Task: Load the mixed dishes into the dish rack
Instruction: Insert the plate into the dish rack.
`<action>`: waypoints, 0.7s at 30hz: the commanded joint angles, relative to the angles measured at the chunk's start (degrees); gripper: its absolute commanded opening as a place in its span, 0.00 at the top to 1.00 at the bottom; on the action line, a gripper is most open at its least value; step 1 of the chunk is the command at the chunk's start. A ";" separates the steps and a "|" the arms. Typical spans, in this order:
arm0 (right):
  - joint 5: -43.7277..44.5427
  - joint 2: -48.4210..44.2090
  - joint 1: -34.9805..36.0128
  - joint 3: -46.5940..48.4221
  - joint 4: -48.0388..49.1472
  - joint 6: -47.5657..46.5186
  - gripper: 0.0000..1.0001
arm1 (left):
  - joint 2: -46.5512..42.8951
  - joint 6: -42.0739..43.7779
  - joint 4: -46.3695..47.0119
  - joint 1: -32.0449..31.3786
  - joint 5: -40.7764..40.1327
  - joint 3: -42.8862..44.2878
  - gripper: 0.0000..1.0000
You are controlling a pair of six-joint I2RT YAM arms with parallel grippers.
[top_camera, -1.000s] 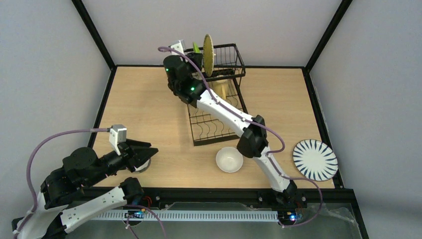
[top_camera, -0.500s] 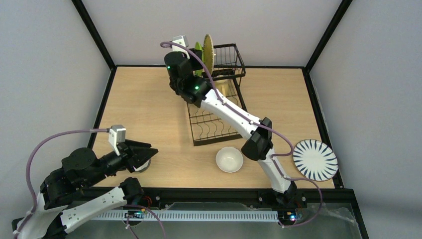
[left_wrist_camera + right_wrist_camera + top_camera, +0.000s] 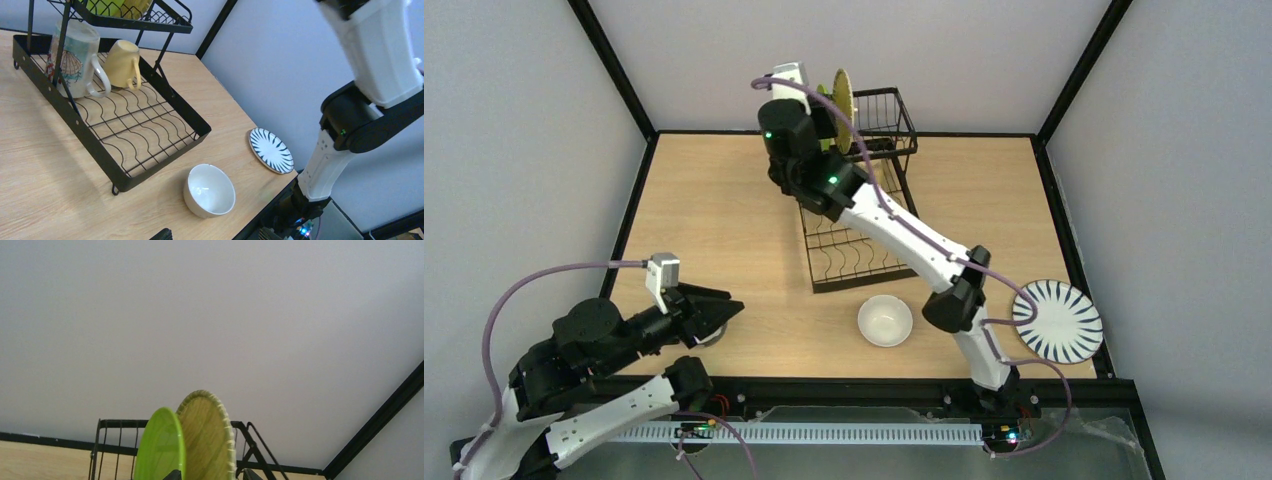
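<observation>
Dish rack [image 3: 854, 262]: green plate [image 3: 160, 452], woven bamboo plate [image 3: 207, 437] upright in far basket.
Left jaws spread; right jaws apart, perhaps straddling the bamboo plate.

Site read as a robotics lab test cell rather than a lived-in kitchen. A plain wooden table [image 3: 724, 200] stood boxed in by blank pale wall panels [image 3: 514, 120] and black frame struts [image 3: 612, 68]. Two white-and-black arms, the left arm [image 3: 589, 340] and the right arm [image 3: 894, 230], were bolted to a black rail [image 3: 844, 385] at the near edge, trailing loose purple cables [image 3: 519, 290] and showing small green status lights [image 3: 832, 181]. The only household items were staged props: a black wire dish rack [image 3: 864, 255] holding plates and mugs, a white bowl [image 3: 885, 321] and a blue-striped plate [image 3: 1057, 320], set out on the bare tabletop.
</observation>
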 commanded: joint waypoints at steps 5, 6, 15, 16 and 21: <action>3.66 -14.80 0.22 -3.60 -22.05 22.60 0.30 | 1.96 1.04 2.76 -0.14 1.62 -1.61 0.01; 4.13 -16.54 0.27 -4.73 -24.30 25.67 0.30 | 2.70 1.41 3.06 -0.20 1.85 -1.59 0.01; 6.52 -34.73 0.29 -26.81 -40.95 54.30 0.27 | 13.69 3.69 7.23 -0.14 6.59 -1.99 0.01; 5.90 -36.42 0.29 -29.55 -42.22 57.42 0.27 | 15.23 3.87 7.68 -0.14 8.16 -2.11 0.01; 1.97 -43.26 -0.04 -40.15 -54.76 80.42 0.27 | 22.68 4.73 11.31 -0.14 13.60 -2.14 0.01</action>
